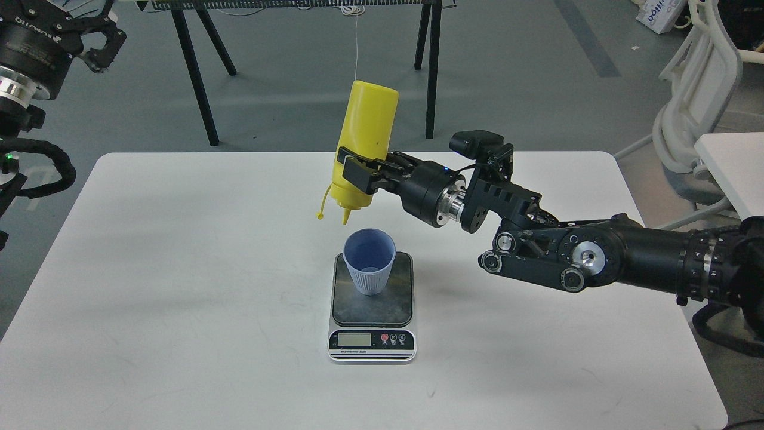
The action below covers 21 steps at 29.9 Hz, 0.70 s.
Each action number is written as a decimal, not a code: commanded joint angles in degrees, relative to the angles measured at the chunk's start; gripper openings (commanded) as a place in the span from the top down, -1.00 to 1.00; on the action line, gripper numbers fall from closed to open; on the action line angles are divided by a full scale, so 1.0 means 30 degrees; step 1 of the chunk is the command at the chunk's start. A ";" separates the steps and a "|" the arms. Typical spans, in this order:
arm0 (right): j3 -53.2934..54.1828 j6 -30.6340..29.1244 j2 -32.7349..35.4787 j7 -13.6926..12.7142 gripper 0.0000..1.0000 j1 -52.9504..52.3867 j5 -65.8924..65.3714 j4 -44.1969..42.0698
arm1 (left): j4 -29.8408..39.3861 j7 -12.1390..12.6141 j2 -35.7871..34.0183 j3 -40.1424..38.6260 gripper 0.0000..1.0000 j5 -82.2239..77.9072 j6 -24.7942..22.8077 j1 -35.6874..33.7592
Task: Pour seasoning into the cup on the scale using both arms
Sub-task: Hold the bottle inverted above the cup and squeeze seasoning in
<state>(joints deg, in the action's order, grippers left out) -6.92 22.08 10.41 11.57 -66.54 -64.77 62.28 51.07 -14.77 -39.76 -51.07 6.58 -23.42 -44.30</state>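
Note:
The light blue ribbed cup (369,261) stands upright on the dark plate of the scale (372,310) in the middle of the white table. My right gripper (357,171) is shut on the yellow seasoning bottle (364,152) and holds it upside down. Its nozzle points down just above the cup's far left rim, and the tethered cap hangs to the left. My left gripper (98,36) is open and empty, raised high at the far left, away from the table's things.
The white table (179,269) spreads wide on both sides of the scale. Black trestle legs (197,77) stand on the floor behind the table. A white chair (692,119) and another white table are at the right.

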 commanded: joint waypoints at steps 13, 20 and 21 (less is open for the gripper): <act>-0.0419 0.0022 0.1568 0.0243 0.14 -0.0027 -0.1291 0.2002 | 0.0057 0.0002 -0.0368 -0.0205 -0.99 0.0238 -0.0043 0.0176; -0.0917 0.0022 0.2859 0.0243 0.14 -0.0086 -0.3223 0.2327 | 0.0437 -0.0027 -0.0339 -0.0351 -0.99 0.0238 0.0103 0.0528; -0.0917 0.0022 0.2918 0.0243 0.14 -0.0086 -0.3283 0.2327 | 0.0496 -0.0028 -0.0339 -0.0380 -0.99 0.0238 0.0103 0.0586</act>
<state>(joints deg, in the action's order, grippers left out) -9.45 22.15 18.47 12.32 -66.77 -72.86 69.19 52.09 -14.77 -40.85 -52.08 7.30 -23.24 -42.99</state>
